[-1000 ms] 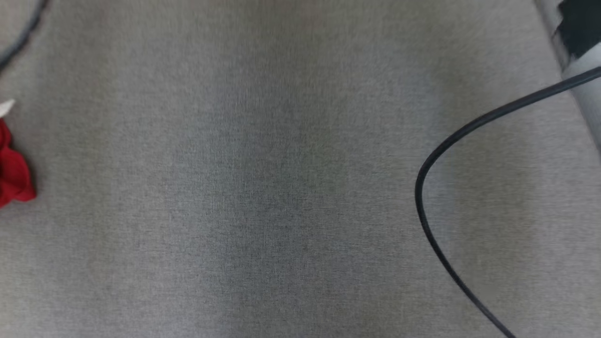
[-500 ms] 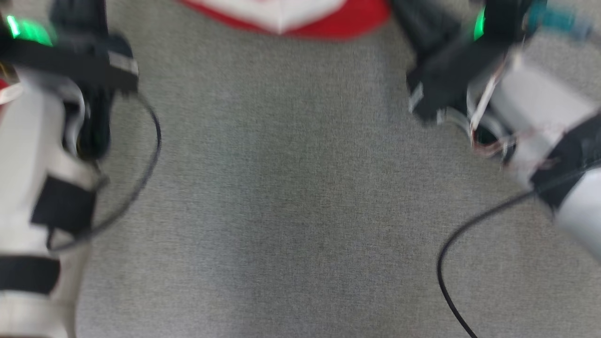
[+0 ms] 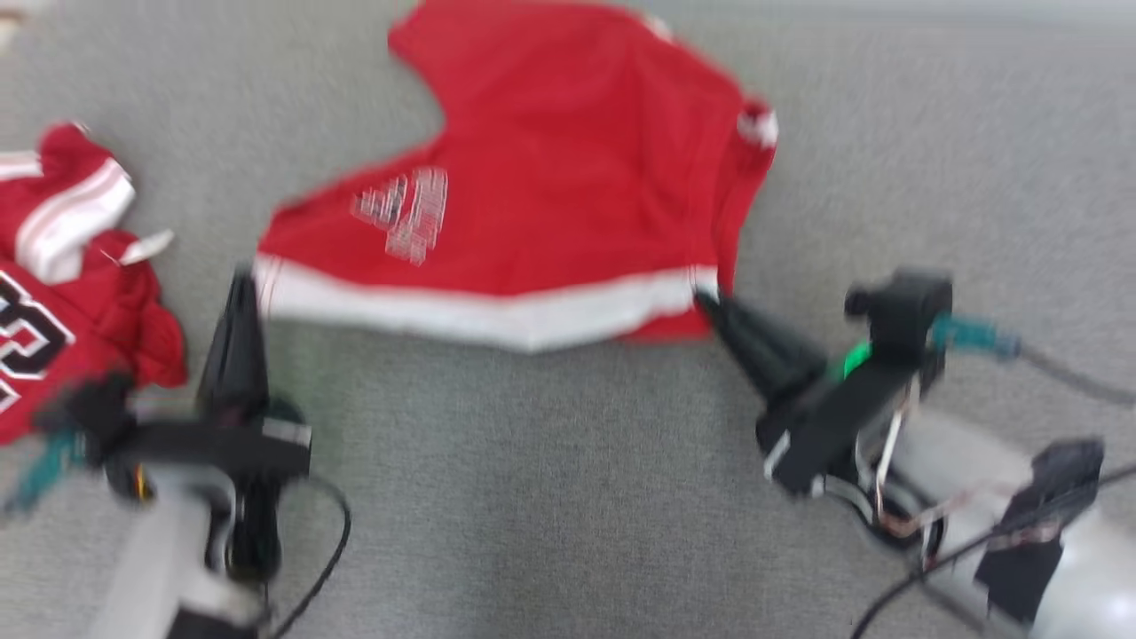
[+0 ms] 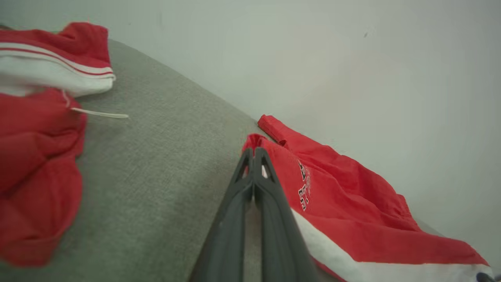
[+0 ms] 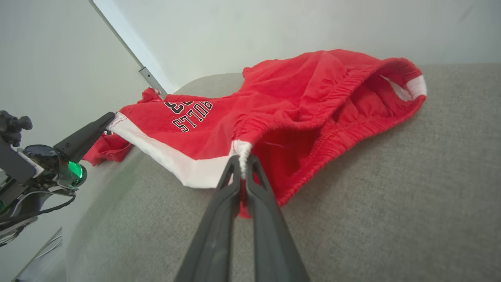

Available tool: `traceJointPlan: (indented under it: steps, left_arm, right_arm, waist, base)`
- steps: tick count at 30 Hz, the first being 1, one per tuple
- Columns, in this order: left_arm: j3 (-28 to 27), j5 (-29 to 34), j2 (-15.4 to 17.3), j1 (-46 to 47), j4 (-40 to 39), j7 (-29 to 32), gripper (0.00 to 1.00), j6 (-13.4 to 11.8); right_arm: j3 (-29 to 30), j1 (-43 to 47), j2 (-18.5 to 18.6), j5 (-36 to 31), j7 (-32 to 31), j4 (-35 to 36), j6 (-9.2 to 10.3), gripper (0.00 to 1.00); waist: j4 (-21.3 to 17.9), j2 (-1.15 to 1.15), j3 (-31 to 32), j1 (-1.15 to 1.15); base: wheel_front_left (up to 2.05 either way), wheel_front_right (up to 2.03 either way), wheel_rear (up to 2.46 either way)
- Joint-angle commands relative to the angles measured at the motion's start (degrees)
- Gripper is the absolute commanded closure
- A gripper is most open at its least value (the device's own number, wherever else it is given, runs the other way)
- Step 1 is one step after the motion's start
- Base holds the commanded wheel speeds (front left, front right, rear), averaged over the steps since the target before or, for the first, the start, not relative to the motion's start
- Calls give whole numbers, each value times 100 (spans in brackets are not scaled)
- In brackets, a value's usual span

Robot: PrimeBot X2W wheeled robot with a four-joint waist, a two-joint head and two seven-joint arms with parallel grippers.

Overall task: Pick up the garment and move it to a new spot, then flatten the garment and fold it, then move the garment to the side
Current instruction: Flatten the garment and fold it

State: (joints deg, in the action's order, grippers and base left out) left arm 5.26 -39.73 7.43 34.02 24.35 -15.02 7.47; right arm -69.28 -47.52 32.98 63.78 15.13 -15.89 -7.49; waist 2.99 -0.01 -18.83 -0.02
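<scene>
Left gripper is pinched shut on a leg-hem corner and right gripper on a waistband corner of the red white-banded basketball shorts, stretched out near the grey cloth-covered bench's far edge: relocation looks nearly done, with flattening, folding and the side-move to come.

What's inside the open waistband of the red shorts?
Inside the red shorts, red lining and a white strip near the far rim show. Deeper in, the top layer covers everything.
</scene>
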Motion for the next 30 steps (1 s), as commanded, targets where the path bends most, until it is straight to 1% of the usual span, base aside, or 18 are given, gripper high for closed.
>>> traceJointPlan:
  steps: [1,4,11,13,14,24,30]
  left_arm:
    - [-105,-30,-16,-277,24,-21,100,-1]
    - [-196,-47,-171,-813,68,-20,100,-1]
    - [-402,-60,-310,-1749,255,-21,100,-1]
    - [-363,15,-320,-1966,306,-21,100,-1]
    - [-433,-9,-319,-2058,335,-21,100,-1]
    - [-692,109,-397,-2739,400,-21,100,-1]
    - [-801,188,-425,-3033,370,-21,100,-2]
  right_arm:
    - [34,221,-29,64,1,12,0,100]
    - [85,732,-39,114,1,-20,-1,100]
    - [242,1631,-38,149,1,17,-1,100]
    - [194,1847,4,133,1,64,-1,100]
    - [158,1934,43,125,1,82,-1,100]
    - [-187,2671,362,111,2,342,0,100]
    - [-323,2978,379,50,1,493,0,100]
  waist:
    - [20,1,636,2]
    - [53,1,954,2]
    - [47,1,1505,2]
    - [29,1,1651,2]
    - [18,1,1721,2]
    - [-118,1,2077,2]
    - [-166,1,2162,2]
  base:
    - [0,0,0]
    - [0,0,0]
    - [0,0,0]
    - [0,0,0]
    - [0,0,0]
    - [0,0,0]
    - [0,0,0]
